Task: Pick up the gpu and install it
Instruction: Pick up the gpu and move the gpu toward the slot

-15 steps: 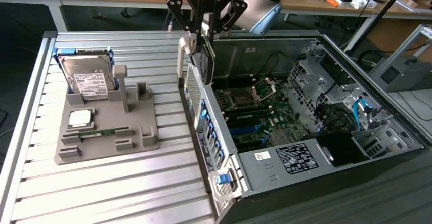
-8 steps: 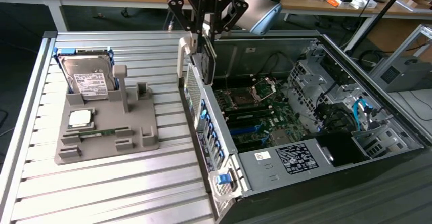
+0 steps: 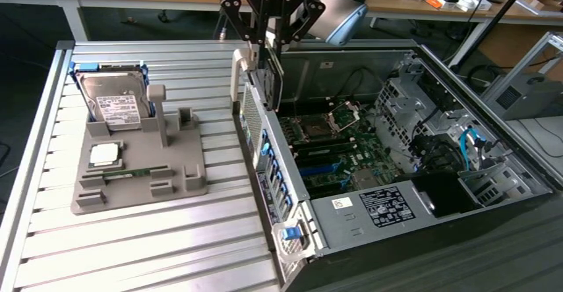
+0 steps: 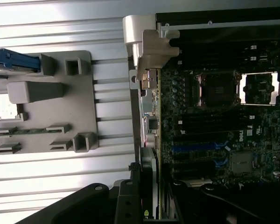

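Observation:
The gpu (image 3: 266, 81) hangs on edge from my gripper (image 3: 271, 40), which is shut on its upper edge. The card's silver end bracket (image 3: 237, 74) points toward the exterior view's left. The card hovers just above the rear wall of the open computer case (image 3: 291, 193), over the motherboard (image 3: 339, 147) and apart from it. In the wrist view the gpu (image 4: 151, 116) appears edge-on along the case wall, its pale bracket (image 4: 149, 46) at the far end and my gripper (image 4: 147, 182) around the near end. Blue expansion slots (image 4: 196, 148) lie beside it.
A grey parts holder (image 3: 141, 173) on the slatted metal table (image 3: 132, 246) carries the hard drive (image 3: 117, 101), a processor chip (image 3: 105, 152) and a memory stick (image 3: 132, 172). Drive cages and cables (image 3: 457, 140) crowd the case's far side. A black pole (image 3: 492, 22) rises at the back.

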Tool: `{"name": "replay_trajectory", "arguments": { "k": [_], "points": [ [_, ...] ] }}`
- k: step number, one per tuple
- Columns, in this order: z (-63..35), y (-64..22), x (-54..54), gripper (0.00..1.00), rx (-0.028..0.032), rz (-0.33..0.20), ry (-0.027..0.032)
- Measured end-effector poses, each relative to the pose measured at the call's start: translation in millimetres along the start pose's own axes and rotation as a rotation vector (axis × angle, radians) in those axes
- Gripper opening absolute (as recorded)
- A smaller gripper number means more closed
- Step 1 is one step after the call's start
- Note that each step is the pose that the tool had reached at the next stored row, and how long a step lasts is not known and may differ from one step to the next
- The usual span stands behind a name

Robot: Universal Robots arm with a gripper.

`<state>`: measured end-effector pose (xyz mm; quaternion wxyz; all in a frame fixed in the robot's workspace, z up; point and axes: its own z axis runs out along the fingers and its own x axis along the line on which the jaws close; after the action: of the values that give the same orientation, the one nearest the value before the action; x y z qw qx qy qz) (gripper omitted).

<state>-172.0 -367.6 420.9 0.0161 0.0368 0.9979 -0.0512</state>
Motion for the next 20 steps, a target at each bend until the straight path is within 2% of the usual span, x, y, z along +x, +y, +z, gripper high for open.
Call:
{"name": "replay_trajectory", "arguments": {
  "k": [1,3,20],
  "points": [
    [0.0,0.0,-0.2,0.27,0.0003,0.000,0.0000],
    [0.1,0.2,-2.3,0.27,0.0054,0.000,-0.0003],
    [0.2,0.4,-5.8,0.27,0.0139,0.000,-0.0010]
  ]
}}
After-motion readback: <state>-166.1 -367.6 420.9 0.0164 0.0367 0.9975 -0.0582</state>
